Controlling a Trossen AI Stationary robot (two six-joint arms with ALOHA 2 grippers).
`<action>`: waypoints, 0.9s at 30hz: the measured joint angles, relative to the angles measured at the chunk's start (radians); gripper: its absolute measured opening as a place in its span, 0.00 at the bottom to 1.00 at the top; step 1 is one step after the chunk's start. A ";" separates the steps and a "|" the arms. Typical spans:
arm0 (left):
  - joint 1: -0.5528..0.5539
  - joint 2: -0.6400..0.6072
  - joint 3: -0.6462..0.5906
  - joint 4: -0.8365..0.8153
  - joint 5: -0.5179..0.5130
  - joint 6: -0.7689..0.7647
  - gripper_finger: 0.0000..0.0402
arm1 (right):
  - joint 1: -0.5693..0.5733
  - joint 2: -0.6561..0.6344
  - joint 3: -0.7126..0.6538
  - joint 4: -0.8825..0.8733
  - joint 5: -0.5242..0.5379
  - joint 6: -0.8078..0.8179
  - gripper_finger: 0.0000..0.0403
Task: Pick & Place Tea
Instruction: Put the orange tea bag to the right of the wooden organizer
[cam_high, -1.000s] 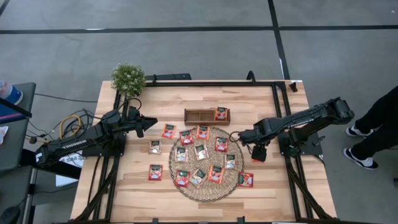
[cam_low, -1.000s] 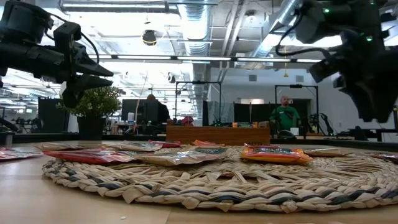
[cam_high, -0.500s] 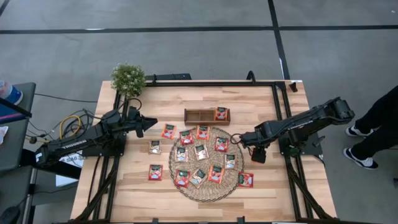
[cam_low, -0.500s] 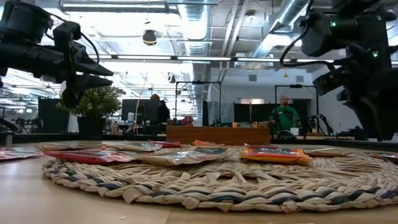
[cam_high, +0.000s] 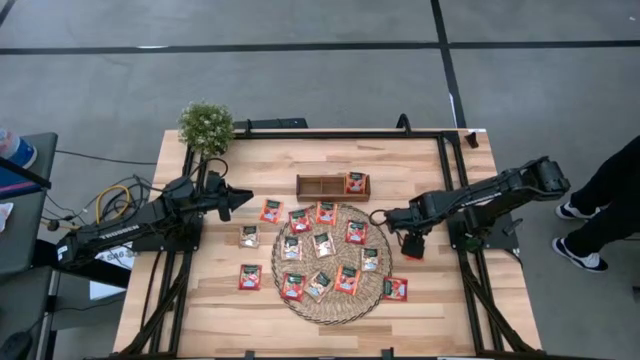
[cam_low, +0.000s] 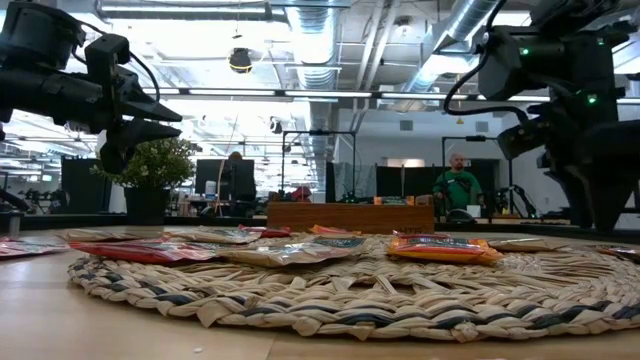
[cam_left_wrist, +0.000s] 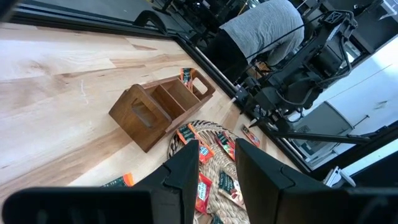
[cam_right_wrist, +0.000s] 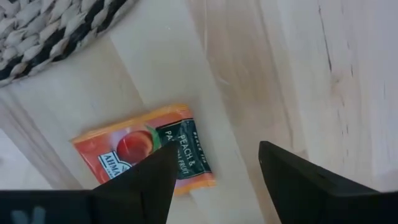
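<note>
High view: tea sachets (cam_high: 322, 244), thin flat squares, mostly red-orange, lie spread over the round wicker mat (cam_high: 283, 275) at centre frame, with a few more on the bare table (cam_high: 420, 315) around it. One stands in the right-hand compartment of the wooden tray (cam_high: 318, 186) above the mat. Judged light, limp and slick-faced; best taken by an edge, the fingers pinching across the flat. Right gripper (cam_high: 411, 246) sits right of the mat, slightly lower than a second ago. Left gripper (cam_high: 238, 197) waits at left, unchanged.

Low view: sachets lie flat on the mat's ridged weave, so an overhanging edge may offer purchase. Right gripper (cam_low: 590, 190), upper right, hangs lower than in the earlier frame; left gripper (cam_low: 165, 112), upper left, has not moved.

Left wrist view: left gripper (cam_left_wrist: 217, 163), fingers apart and holding nothing, looks across at the tray and the scattered tea.

Right wrist view: right gripper (cam_right_wrist: 214, 163), fingers spread wide with nothing between them, hovers over a lone peach sachet (cam_right_wrist: 146, 149) on bare wood just off the mat; whether it touches the packet is hard to tell.
</note>
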 joint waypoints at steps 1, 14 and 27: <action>0.000 0.000 0.000 0.000 0.000 0.000 0.24 | 0.002 0.000 0.000 0.001 0.001 -0.001 0.54; 0.000 0.000 0.000 0.000 0.000 0.002 0.24 | 0.000 0.000 -0.074 0.036 0.001 0.025 0.53; 0.000 0.000 0.000 0.000 0.000 0.006 0.24 | 0.000 -0.002 -0.108 0.071 -0.034 0.164 0.36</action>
